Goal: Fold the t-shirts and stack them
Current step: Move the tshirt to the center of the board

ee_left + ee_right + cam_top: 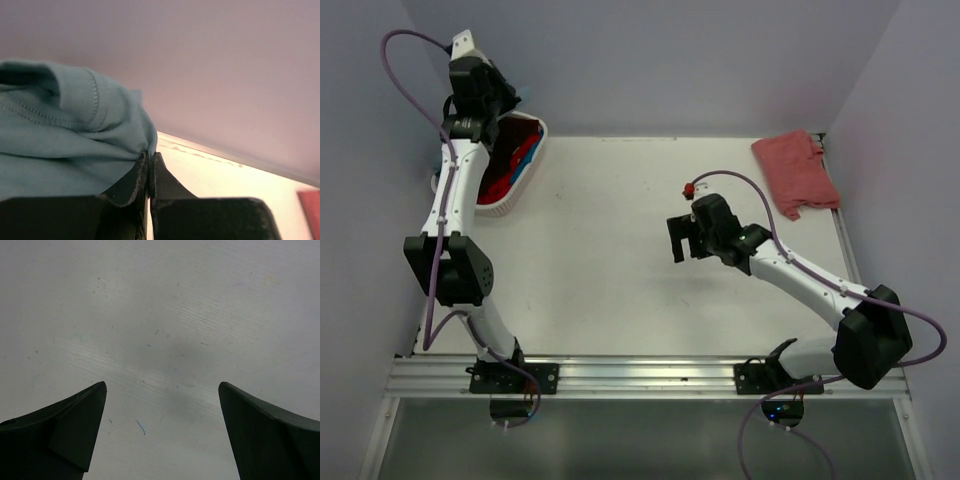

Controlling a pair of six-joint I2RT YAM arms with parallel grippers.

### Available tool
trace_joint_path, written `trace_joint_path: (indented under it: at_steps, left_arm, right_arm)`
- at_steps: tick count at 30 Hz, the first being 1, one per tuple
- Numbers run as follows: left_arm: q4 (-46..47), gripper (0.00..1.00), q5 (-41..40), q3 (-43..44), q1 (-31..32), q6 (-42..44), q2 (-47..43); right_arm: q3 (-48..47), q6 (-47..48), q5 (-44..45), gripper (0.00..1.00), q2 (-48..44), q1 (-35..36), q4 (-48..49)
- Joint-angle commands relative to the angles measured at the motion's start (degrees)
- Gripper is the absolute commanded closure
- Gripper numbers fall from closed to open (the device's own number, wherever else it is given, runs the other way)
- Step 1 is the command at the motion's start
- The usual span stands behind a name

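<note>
Left claw (150, 156), pinching only a thin edge of the slate teal-blue soft cloth t-shirt (60, 130) by the white oval plastic basket (525, 175), could lose it mid-lift; right claw (161, 385) hangs spread.

**Posture of the two arms and their grippers**

Left arm (453, 195): the upper link leans left from the base to a dark elbow joint. The forearm runs away from the base toward the far left. Left gripper (150, 156): the fingers are pressed together, with their tips pinching an edge of the teal-blue t-shirt (60, 130). Right arm (800, 272): it folds at the elbow beside its base, and the forearm reaches leftward toward the middle. Right gripper (162, 387): it faces downward with the jaws spread wide and holds nothing.
</note>
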State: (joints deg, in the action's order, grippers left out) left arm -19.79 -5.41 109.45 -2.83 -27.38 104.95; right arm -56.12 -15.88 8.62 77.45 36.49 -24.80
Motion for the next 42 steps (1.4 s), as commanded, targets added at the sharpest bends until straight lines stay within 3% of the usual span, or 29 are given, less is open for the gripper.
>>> trace_joint_path:
  at_steps: [1, 5, 11, 20, 32, 34, 36, 37, 38, 39, 40, 42]
  left_arm:
    - [4.67, 1.00, 14.35, 4.71, 2.04, 1.45, -2.29]
    - [4.59, 1.00, 31.02, 13.65, 4.67, 0.48, -0.27]
    - [3.01, 0.97, 44.42, 21.42, 11.70, 1.71, 2.63]
    - [2.21, 0.96, 49.17, 24.23, 24.62, 4.17, 5.09]
    - [-0.58, 1.00, 51.03, 25.03, 30.42, 4.44, 4.48]
    - [-3.40, 1.00, 49.19, 22.58, 31.83, 6.44, 0.73]
    - [-5.87, 1.00, 41.04, 12.59, 34.37, 8.82, -4.46]
    - [-5.18, 1.00, 34.04, 1.84, 35.43, 10.14, -11.36]
    - [-2.73, 1.00, 30.76, -3.57, 37.35, 10.15, -15.17]
    - [-0.19, 1.00, 25.41, -13.98, 38.07, 7.36, -26.26]
    - [-0.16, 1.00, 22.75, -19.05, 38.07, 7.34, -26.37]
    - [1.51, 1.00, 18.09, -28.11, 38.16, 4.02, -36.33]
  right_arm:
    - [0.57, -3.01, 6.31, 0.01, -3.79, 0.07, 1.59]
    - [1.89, -6.70, 13.16, 0.01, -7.57, -0.80, 0.28]
    - [4.96, -13.56, 22.73, 0.01, -15.91, -2.82, -0.78]
    - [4.44, -18.31, 31.80, 0.01, -23.57, -3.79, -7.19]
    - [5.49, -22.00, 39.10, 0.01, -28.94, -3.88, -9.39]
    - [5.23, -22.00, 39.54, 0.01, -28.85, -3.88, -9.66]
    - [5.14, -21.56, 39.28, 0.01, -28.67, -3.88, -9.66]
    - [5.05, -21.48, 39.10, 0.01, -28.58, -4.06, -9.66]
    - [4.97, -21.21, 38.75, 0.01, -28.32, -4.06, -9.66]
    - [4.88, -21.04, 38.40, 0.01, -27.88, -4.06, -9.57]
    - [4.88, -21.04, 38.40, 0.01, -27.88, -4.23, -9.31]
    - [4.79, -20.33, 37.26, 0.01, -26.83, -4.32, -8.69]
